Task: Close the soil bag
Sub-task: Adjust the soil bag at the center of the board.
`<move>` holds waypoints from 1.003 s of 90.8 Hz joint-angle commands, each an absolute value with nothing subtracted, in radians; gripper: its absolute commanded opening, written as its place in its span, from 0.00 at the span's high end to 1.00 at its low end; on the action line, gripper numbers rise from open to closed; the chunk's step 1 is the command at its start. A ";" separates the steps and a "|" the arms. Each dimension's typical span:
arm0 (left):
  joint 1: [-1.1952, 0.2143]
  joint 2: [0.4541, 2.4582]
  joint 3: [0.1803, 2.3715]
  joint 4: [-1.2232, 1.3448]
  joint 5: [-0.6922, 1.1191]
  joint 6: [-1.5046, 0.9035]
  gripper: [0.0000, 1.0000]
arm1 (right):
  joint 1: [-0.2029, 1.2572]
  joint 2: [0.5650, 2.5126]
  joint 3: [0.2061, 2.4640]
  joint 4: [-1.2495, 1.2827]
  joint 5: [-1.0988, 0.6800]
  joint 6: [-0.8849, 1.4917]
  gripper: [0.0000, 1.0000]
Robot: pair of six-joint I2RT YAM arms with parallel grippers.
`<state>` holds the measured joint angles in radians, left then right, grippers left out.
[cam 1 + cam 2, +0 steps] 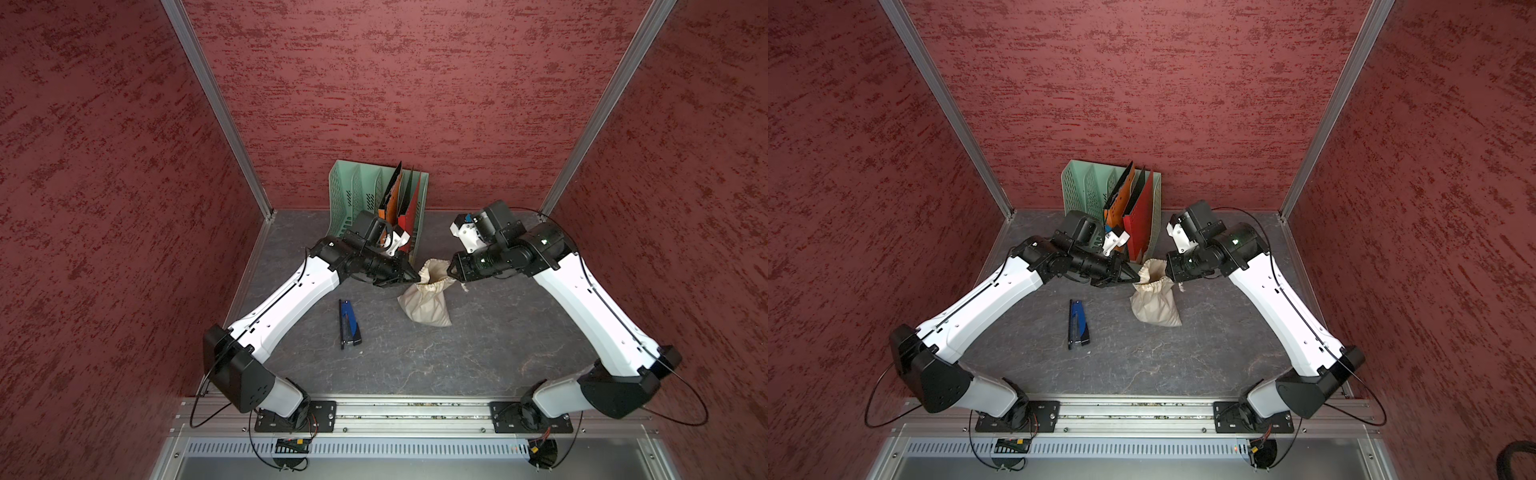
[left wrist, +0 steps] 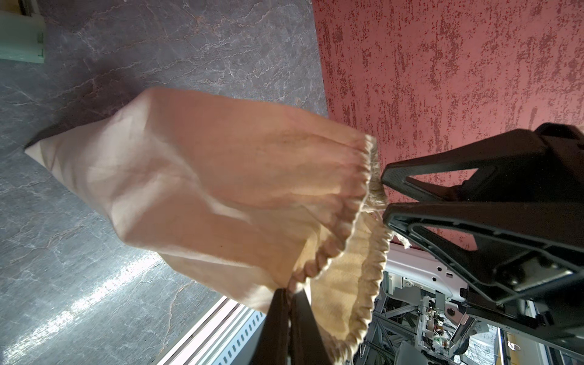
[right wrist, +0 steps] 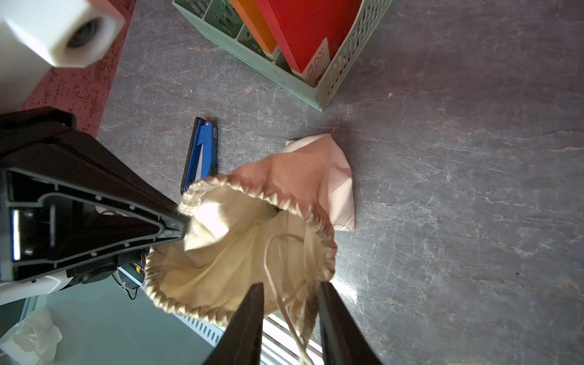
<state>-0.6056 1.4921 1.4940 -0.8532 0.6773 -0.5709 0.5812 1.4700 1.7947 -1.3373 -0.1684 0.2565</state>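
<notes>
Currently capturing cords point(image 3: 267, 262): left gripper point(image 1: 417, 275) pinches the soil bag point(image 1: 428, 305) rim, stapler point(image 1: 349, 322) side; right gripper point(image 3: 289, 287), jaws spread, straddles them opposite. Next, presumably: clamp cords, pull outward.

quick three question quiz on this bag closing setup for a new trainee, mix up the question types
1. True or false: the mouth of the cream cloth drawstring soil bag is already drawn shut.
2. Which thing lies flat on the grey table beside the bag, on the left arm's side? A) a blue and black stapler B) a pair of scissors C) a roll of tape
3. Which gripper has its fingers shut on the bag's gathered rim?

Key: 1. False, the mouth gapes open. 2. A. 3. The left gripper; the fingers of the right gripper stand apart.
</notes>
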 commanded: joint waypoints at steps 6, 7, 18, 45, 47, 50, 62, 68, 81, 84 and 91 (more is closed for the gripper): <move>-0.605 1.476 1.504 -0.851 0.672 -0.560 0.99 | 0.578 1.447 1.816 -1.368 -0.194 0.227 0.69; -0.605 1.476 1.505 -0.851 0.672 -0.561 0.99 | 0.578 1.447 1.816 -1.370 -0.195 0.226 0.69; -0.606 1.482 1.508 -0.854 0.672 -0.560 0.99 | 0.578 1.443 1.813 -1.401 -0.185 0.209 0.70; -0.603 1.501 1.532 -0.862 0.673 -0.555 0.99 | 0.578 1.427 1.799 -1.443 -0.150 0.188 0.74; -0.604 1.501 1.532 -0.863 0.673 -0.555 0.99 | 0.578 1.427 1.799 -1.442 -0.151 0.187 0.74; -0.603 1.504 1.535 -0.864 0.673 -0.555 0.99 | 0.578 1.427 1.798 -1.441 -0.150 0.187 0.74; -0.604 1.507 1.537 -0.865 0.673 -0.555 0.99 | 0.578 1.428 1.790 -1.420 -0.128 0.189 0.80; -0.604 1.509 1.536 -0.863 0.674 -0.557 0.99 | 0.577 1.436 1.789 -1.403 -0.127 0.189 0.82; -0.603 1.511 1.534 -0.865 0.674 -0.557 0.99 | 0.578 1.451 1.796 -1.366 -0.115 0.198 0.85; -0.604 1.510 1.532 -0.865 0.674 -0.557 0.99 | 0.578 1.451 1.799 -1.358 -0.115 0.201 0.84; -0.603 1.511 1.531 -0.867 0.674 -0.556 0.99 | 0.578 1.483 1.806 -1.348 -0.116 0.202 0.79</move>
<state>-0.6052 1.5040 1.5108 -0.8604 0.6750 -0.5701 0.5812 1.4494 1.7924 -1.3937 -0.1413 0.1989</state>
